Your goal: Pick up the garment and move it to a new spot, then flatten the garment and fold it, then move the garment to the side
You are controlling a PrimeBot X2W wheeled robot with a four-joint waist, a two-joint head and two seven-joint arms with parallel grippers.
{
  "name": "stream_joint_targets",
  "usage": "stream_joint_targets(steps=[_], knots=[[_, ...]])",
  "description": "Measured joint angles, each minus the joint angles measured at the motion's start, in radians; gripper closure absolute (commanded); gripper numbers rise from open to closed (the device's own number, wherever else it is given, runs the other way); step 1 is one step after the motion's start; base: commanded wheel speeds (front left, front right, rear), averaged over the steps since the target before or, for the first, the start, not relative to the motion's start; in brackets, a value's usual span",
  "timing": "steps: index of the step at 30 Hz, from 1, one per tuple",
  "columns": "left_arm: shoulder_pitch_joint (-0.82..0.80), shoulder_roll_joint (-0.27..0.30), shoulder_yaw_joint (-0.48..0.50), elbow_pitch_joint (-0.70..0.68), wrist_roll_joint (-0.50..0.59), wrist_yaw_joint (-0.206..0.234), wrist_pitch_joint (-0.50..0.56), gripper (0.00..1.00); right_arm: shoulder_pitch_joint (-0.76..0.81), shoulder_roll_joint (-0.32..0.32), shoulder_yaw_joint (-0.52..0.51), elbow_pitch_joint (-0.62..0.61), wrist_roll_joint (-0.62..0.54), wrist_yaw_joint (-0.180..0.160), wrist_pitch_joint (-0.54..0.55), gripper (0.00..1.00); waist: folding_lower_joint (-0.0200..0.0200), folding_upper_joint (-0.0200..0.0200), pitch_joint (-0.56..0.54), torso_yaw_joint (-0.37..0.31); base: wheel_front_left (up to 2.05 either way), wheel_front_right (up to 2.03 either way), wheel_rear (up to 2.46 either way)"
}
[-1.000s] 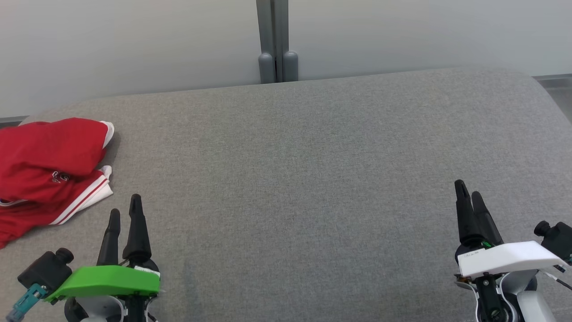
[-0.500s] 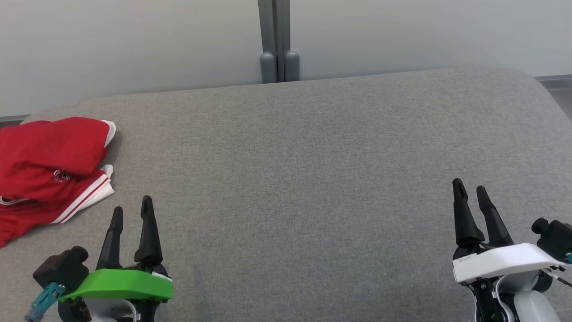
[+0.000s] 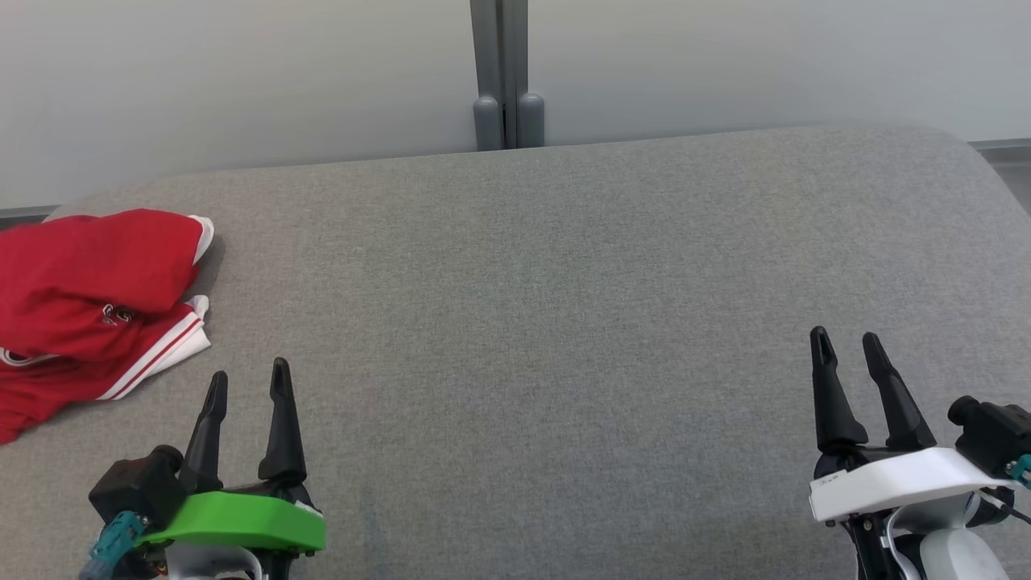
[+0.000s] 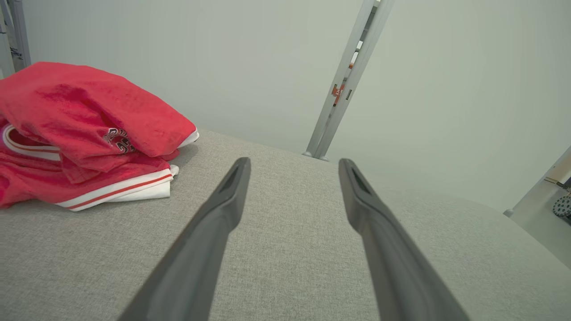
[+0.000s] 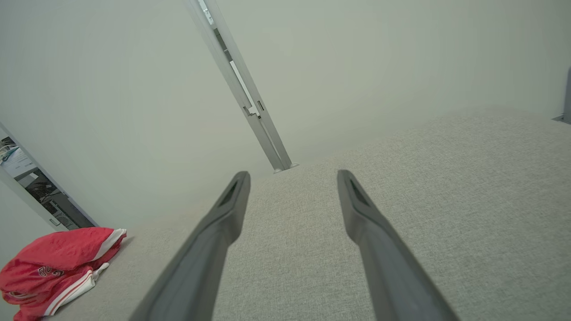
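Observation:
The garment (image 3: pixel 89 306) is a red piece with white trim and red stripes, lying crumpled at the far left of the grey cushioned surface (image 3: pixel 564 266). It also appears in the left wrist view, garment (image 4: pixel 84 133), at upper left, and in the right wrist view, garment (image 5: pixel 58 267), at lower left. My left gripper (image 3: pixel 248 377) stands open near the front left, just right of and nearer than the garment, not touching it. Near the front right, my right gripper (image 3: pixel 847 338) is open with nothing between its fingers.
A grey post (image 3: pixel 506 72) with two rounded feet stands behind the surface against a pale wall. The surface's rounded right edge (image 3: pixel 987 169) drops to the floor. Wide bare fabric lies between the two grippers.
Both grippers have turned so their fingers show spread apart. The picture has shifted slightly right. The garment lies as before.

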Motion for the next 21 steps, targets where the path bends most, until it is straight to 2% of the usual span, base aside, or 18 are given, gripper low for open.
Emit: stream_joint_targets(steps=[21], knots=[[0.005, 0.003, -0.018, 0.007, 0.186, 0.012, -0.047, 0.0, 0.018, -0.001, 0.03, 0.007, -0.216, 0.0, -0.045, 0.0, 0.0, 0.0, -0.012, 0.013, 0.0, 0.0, 0.0]])
